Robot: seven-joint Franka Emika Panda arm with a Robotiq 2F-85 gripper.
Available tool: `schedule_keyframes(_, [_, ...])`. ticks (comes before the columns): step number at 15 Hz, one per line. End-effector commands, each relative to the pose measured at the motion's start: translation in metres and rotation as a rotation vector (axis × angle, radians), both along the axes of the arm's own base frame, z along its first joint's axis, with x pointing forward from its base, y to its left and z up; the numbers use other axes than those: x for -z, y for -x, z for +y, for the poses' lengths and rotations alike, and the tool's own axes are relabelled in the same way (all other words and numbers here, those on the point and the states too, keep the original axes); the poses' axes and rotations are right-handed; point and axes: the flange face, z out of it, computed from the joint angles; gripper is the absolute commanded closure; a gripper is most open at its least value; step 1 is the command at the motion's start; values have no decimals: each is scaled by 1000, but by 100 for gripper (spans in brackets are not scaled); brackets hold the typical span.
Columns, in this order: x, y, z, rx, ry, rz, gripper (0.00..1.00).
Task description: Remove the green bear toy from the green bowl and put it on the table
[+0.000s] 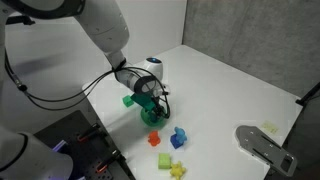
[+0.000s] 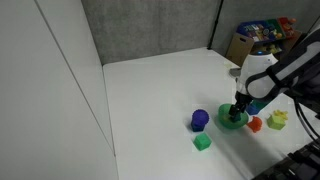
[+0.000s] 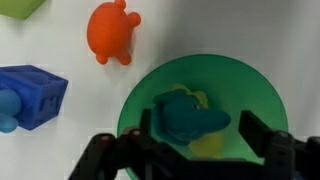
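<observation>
A teal bear (image 3: 190,118) lies inside the green bowl (image 3: 255,85), which stands on the white table (image 3: 200,25). The gripper (image 3: 195,140) hangs over the bowl, jaws spread wide to either side of the teal bear, gripping nothing. An orange toy (image 3: 112,32) and a blue toy (image 3: 30,95) lie just beside the bowl.

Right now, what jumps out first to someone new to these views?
The gripper hangs open right over the green bowl, its fingers either side of the teal bear lying inside. Beside the bowl on the white table, an orange toy and a blue toy catch the eye.
</observation>
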Motion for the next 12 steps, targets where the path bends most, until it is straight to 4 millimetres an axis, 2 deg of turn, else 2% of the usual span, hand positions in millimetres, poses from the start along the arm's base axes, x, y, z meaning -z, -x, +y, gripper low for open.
schedule_keyframes(1, [-1,-7,0,-20,21,0,42])
schedule_keyframes(4, [-9,-13,-2,-27,38,-4,65])
schedule_keyframes(7, [-26,-22,0,-23,23,-9,73])
schedule_keyframes(12, [-77,-46,15,-16,-44,0,82])
